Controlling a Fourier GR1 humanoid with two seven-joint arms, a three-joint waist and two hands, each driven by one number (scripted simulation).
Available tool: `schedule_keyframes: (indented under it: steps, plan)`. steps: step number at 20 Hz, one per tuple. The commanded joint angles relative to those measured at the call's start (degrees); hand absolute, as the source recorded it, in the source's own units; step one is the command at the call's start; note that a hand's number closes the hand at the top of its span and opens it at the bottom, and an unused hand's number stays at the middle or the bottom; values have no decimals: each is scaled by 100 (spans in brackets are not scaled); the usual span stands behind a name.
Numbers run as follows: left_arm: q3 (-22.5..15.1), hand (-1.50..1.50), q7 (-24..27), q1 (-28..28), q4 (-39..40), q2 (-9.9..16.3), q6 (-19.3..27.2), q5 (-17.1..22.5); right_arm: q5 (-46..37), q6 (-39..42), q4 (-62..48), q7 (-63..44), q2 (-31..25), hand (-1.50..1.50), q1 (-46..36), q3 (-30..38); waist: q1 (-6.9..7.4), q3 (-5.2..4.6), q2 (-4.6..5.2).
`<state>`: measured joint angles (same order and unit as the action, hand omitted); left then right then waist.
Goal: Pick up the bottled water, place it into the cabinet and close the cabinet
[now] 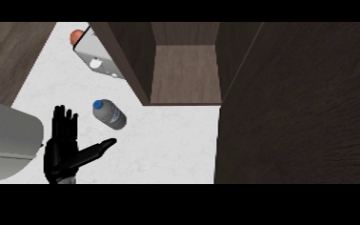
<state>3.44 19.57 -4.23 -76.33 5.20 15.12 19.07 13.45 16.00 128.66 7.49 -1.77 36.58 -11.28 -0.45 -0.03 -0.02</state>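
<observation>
White speckled tabletop stretching up the middle, dark wood panels closing in on the left and right. Open cabinet standing at the upper middle, its wooden inside showing bare, its dark door swinging out wide and filling the right side. Bottled water standing upright on the tabletop, blue cap pointing up, just below and left of the cabinet's front edge, apart from it. Left hand showing at the lower left, fingers pointing straight up and spread wide, thumb sticking out to the right, holding nothing, sitting just below and left of the bottle without touching it. Grey rounded shape lying at the left edge beside the hand. Flat white and grey item leaning along the cabinet's left wall, something orange-red peeking out behind it at the top. Right hand appearing nowhere.
</observation>
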Motion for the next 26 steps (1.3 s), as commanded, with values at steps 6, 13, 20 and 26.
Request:
schedule_keyframes:
  steps: [6,13,20,26]
  plan:
    - [669,-150,530,856,1976,178,-950,484,-16,-43,-16,108,-29,-150,83,26,-11,0,1]
    - [928,-150,1359,1610,3503,225,-1505,485,-90,-23,12,135,-32,-150,158,-145,-20,-1,6]
    - [1212,-150,2118,2205,4815,197,-1842,535,46,65,43,119,-204,-150,185,-53,-43,-4,17]
    - [1431,-150,2368,2719,5707,487,-2342,602,134,-161,168,-212,-131,-150,-157,-44,-51,-8,29]
